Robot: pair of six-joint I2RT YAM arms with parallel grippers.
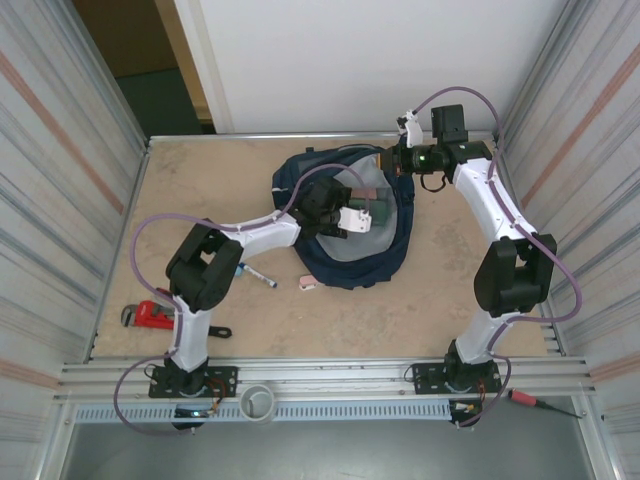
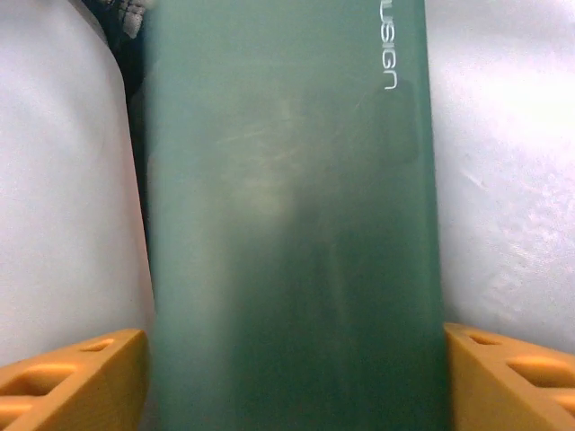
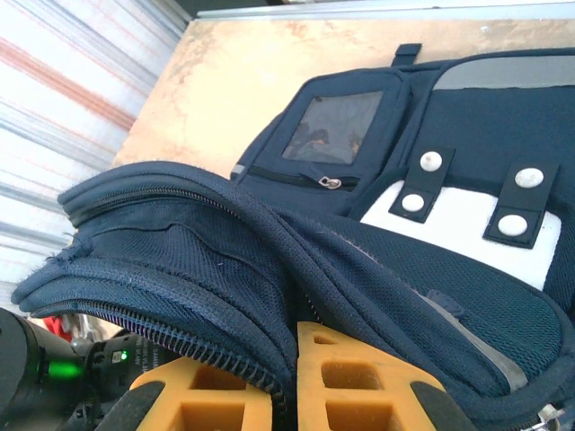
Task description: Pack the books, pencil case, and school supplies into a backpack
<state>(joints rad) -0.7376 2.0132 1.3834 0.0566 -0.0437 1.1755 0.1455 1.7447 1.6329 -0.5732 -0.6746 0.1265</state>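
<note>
Items lie loose on the left half of the table (image 1: 450, 290). A red pipe wrench (image 1: 148, 315) sits close to the left edge, toward the near-left corner. Further right, a white marker (image 1: 258, 275) with a blue cap lies at an angle beside the left arm's elbow. A small pink eraser (image 1: 308, 286) lies just beside the near edge of the backpack (image 1: 370, 265).

The navy backpack lies in the middle of the table, nearer the far edge, with its mouth open upward and a pale lining showing inside. The left arm reaches across from the near-left, and the left gripper (image 1: 358, 216) is over the opening, at the dark green book (image 1: 378, 207).

In the left wrist view the green book (image 2: 287, 233) runs lengthwise between the orange fingers (image 2: 76, 377), with pale lining on either side. Its long edges meet the inner faces of both fingers. Whether the jaws press on it or merely flank it cannot be told.

At the far-right part of the backpack's rim is the right gripper (image 1: 402, 160). In the right wrist view its fingers (image 3: 341, 359) are clenched on a fold of the zip-edged fabric, which passes between them. Beyond the fold the backpack (image 3: 180, 242) shows a window pocket with a zip and a white patch with snap tabs.
</note>
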